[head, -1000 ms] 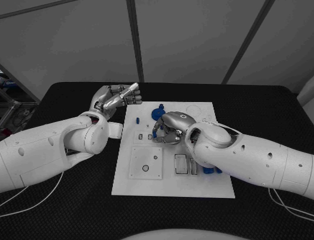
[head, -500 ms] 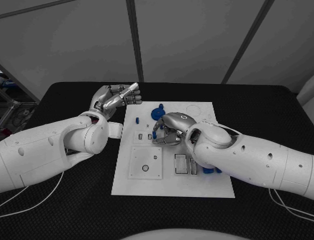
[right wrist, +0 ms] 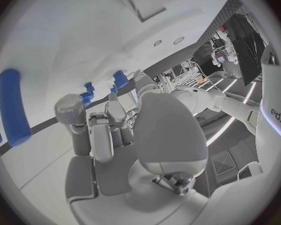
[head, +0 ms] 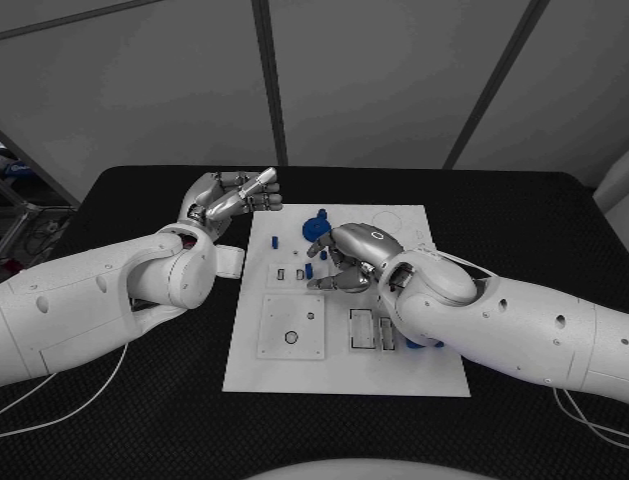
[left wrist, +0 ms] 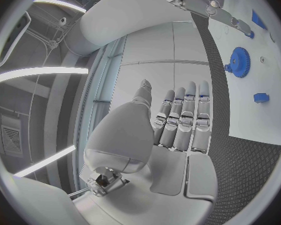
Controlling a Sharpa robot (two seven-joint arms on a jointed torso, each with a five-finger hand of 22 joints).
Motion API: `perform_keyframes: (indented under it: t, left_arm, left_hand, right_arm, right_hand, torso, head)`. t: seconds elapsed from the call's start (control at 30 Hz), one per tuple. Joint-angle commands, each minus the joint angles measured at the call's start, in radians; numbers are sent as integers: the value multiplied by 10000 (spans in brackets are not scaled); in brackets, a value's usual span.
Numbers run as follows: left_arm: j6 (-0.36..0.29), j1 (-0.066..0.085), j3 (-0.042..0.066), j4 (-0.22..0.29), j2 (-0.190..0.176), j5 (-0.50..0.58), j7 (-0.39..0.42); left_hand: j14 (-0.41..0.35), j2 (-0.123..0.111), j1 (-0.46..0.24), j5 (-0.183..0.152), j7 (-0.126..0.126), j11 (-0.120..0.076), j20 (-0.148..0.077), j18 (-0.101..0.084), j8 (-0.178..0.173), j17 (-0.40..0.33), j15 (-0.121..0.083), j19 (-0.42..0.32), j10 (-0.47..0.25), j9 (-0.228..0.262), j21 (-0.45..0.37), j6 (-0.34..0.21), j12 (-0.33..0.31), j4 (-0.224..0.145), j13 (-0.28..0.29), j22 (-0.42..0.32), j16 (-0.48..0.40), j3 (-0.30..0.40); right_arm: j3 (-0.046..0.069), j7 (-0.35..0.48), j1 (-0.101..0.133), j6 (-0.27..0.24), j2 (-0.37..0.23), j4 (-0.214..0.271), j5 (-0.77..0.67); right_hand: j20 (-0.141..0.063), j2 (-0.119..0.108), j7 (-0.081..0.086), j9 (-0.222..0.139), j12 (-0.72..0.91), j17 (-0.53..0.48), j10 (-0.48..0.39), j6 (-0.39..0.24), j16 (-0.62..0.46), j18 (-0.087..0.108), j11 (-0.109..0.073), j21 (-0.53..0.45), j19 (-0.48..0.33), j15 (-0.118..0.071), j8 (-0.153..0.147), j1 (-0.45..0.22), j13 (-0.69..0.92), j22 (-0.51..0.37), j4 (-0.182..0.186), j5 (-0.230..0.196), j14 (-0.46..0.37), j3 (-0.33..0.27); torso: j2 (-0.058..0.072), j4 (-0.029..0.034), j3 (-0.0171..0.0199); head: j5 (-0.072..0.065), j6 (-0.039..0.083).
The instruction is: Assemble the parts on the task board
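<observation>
1. The place looked like a robotics lab or test cell: a black tabletop (head: pixel 545 220) stood inside plain grey partition panels (head: pixel 372 80) joined by dark seams.
2. At nine o'clock of the tabletop, a metal frame rack (head: pixel 4 215) held equipment.
3. Long strip lights (left wrist: pixel 34 75) ran overhead, and a black stand (right wrist: pixel 243 40) stood behind.

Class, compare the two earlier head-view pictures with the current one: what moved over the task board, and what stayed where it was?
The right hand and its arm rose slightly over the middle of the task board. It held no part. The left hand stayed raised beside the board's far left corner, fingers together, holding nothing. The blue gear and the other parts kept their places.
</observation>
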Motion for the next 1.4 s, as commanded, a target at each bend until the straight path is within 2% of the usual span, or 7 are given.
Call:
perform_keyframes:
  t: [0.03,0.2,0.47,0.6,0.7,1.0,1.4]
  left_arm:
    - [238,13,9,-50,-20,-692,-450]
    - [974,20,11,-186,-91,-1777,-1517]
    - [2960,200,20,-469,-229,-4275,-3952]
    - [3747,477,21,-591,-236,-5401,-5368]
    - [4250,731,19,-616,-223,-6226,-6455]
    - [5082,1575,-159,-836,257,-7857,-8936]
    - [5884,2454,-1230,-1680,1682,-8376,-10427]
  left_hand:
    - [376,124,9,-38,-33,-108,-95,10,24,117,-121,241,433,20,197,224,124,-74,37,85,195,-9]
    - [1681,184,-44,-30,-371,-561,-520,18,222,641,-618,1053,1765,66,883,887,527,-54,234,417,982,-68]
    - [3556,88,-395,-35,-935,-1249,-1358,-18,293,2665,-1416,2459,3570,154,2785,1523,1450,289,934,1520,3842,-440]
    - [3736,26,-685,-18,-1106,-1451,-1656,-98,331,7841,-1652,2875,3749,349,4424,1679,2524,578,2015,2715,9091,-674]
    - [3800,-25,-899,-38,-1090,-1438,-1723,-462,389,11054,-1653,3587,3117,577,6962,1553,3562,849,3245,5915,12032,-828]
    - [3746,74,-1617,-50,-1337,-1636,-1871,-1086,1108,11447,-1836,5279,3008,1224,9711,1728,7064,1760,6579,10192,12381,-1307]
    - [3727,-42,-2061,-225,-1533,-1785,-1983,-1200,2489,11490,-1963,5475,2713,2915,10157,1311,9343,2158,8745,10997,12373,-1643]
  right_arm:
    - [11,1014,13,-1508,-165,275,814]
    - [33,2025,29,-1780,-584,743,2037]
    - [507,3084,178,-1120,-1417,1195,5138]
    - [634,3180,382,-922,-1893,1280,6330]
    - [683,3168,561,-874,-2210,1296,6928]
    - [878,2960,839,-811,-2592,1020,7654]
    - [903,2699,912,-734,-2525,604,7673]
  right_hand:
    - [-16,3,6,-15,-132,1833,-179,-119,-87,131,-1,-131,-139,56,87,186,-129,-175,173,174,849,-99]
    - [-16,204,-11,-5,-196,1580,-266,-82,-221,178,-17,-282,-287,48,210,416,-228,-432,243,327,779,-151]
    - [-64,555,-98,36,-435,1052,-519,183,-533,288,-95,-703,-666,-22,484,747,-533,-1080,102,514,618,-98]
    - [-88,632,-126,49,-500,965,-565,285,-590,302,-123,-772,-702,-46,570,760,-620,-1173,83,617,596,-101]
    - [-98,651,-139,54,-569,840,-623,325,-664,330,-135,-867,-781,-56,606,739,-711,-1333,88,626,561,-119]
    - [-112,657,-155,58,-628,755,-664,363,-721,346,-150,-937,-823,-72,648,703,-788,-1434,94,640,538,-157]
    - [-129,646,-170,54,-714,581,-725,369,-834,375,-166,-1062,-906,-87,679,669,-900,-1623,96,679,491,-211]
  torso:
    - [-12,-8,-5]
    - [-72,-10,-2]
    - [-261,-48,31]
    - [-368,-61,43]
    - [-457,-56,69]
    - [-650,7,115]
    - [-713,27,130]
  head:
    - [-29,62]
    - [-42,91]
    - [-7,55]
    - [12,16]
    - [26,-22]
    - [40,-161]
    - [62,-289]
